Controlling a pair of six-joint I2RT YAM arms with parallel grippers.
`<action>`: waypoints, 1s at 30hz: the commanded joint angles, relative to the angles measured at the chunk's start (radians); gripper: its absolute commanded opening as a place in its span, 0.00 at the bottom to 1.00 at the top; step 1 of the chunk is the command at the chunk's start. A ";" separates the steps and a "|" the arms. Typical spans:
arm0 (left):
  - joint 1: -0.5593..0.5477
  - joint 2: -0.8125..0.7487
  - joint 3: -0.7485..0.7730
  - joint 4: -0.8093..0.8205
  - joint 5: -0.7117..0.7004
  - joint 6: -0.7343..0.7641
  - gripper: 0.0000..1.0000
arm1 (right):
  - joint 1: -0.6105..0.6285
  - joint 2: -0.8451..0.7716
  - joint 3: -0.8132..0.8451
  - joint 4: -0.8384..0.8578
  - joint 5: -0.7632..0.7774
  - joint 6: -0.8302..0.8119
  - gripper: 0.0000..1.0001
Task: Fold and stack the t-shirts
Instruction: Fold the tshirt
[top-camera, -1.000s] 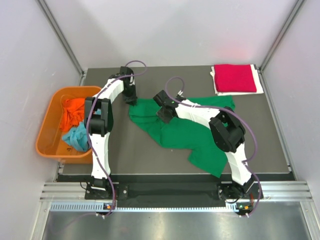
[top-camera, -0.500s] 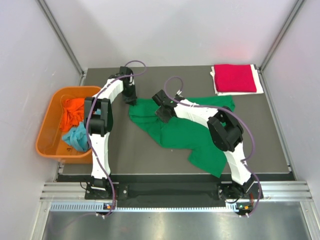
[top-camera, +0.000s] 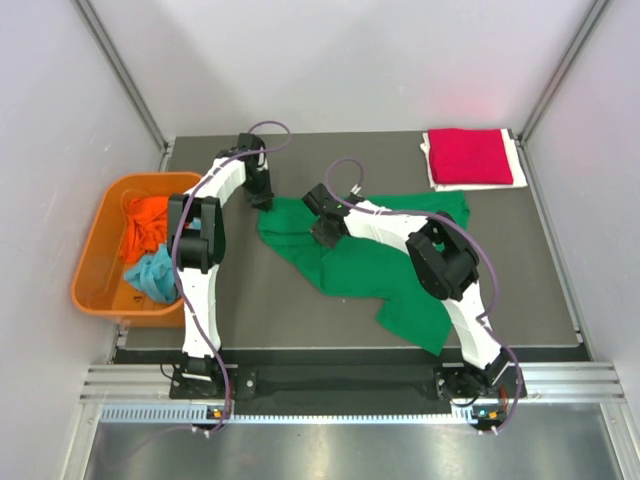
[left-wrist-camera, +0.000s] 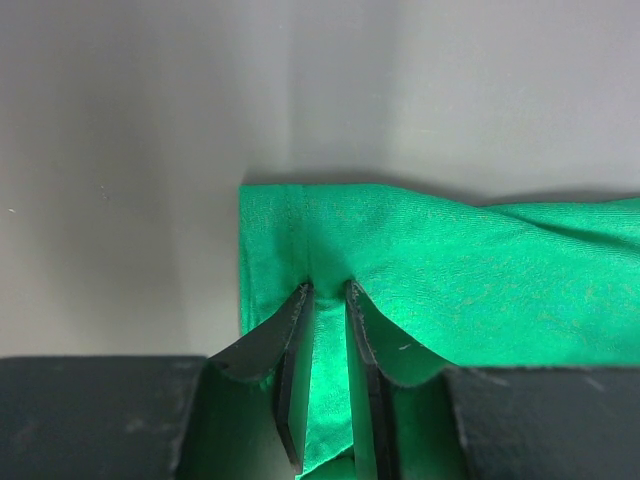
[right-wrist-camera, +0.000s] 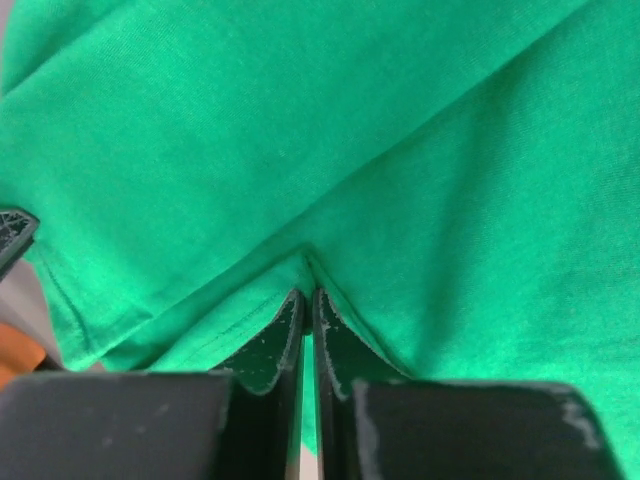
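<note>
Left pincer: jaws drawn in on a narrow ridge of green cloth, a slim gap between them filled by the fabric. The grip sits just inside the hemmed corner of the green t-shirt; bare worktop lies beyond and to one side of that corner.

Right pincer: jaws all but touching, a small tuck of the same green cloth caught at their tips. Fabric fills nearly everything ahead of it, creased in long diagonal folds.

From above: left pincer is at the shirt's far left corner, right pincer near it, a little further into the cloth. The green t-shirt spreads rumpled away from both, towards the right arm's base and under that arm.

Well off to the left pincer's outer side, orange tub holds an orange t-shirt and a light blue t-shirt, both bunched. Far beyond the right pincer, at the worktop's back right corner, a folded red t-shirt rests on a white sheet.
</note>
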 joint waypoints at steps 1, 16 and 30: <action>0.023 0.031 -0.037 0.054 -0.062 0.011 0.25 | 0.009 -0.011 0.036 0.039 0.005 -0.001 0.00; 0.040 0.058 -0.005 0.037 -0.171 0.020 0.24 | 0.113 -0.219 -0.154 0.156 -0.108 -0.017 0.00; 0.040 0.070 -0.036 0.055 -0.153 0.014 0.23 | 0.297 -0.243 -0.169 0.193 -0.026 0.226 0.00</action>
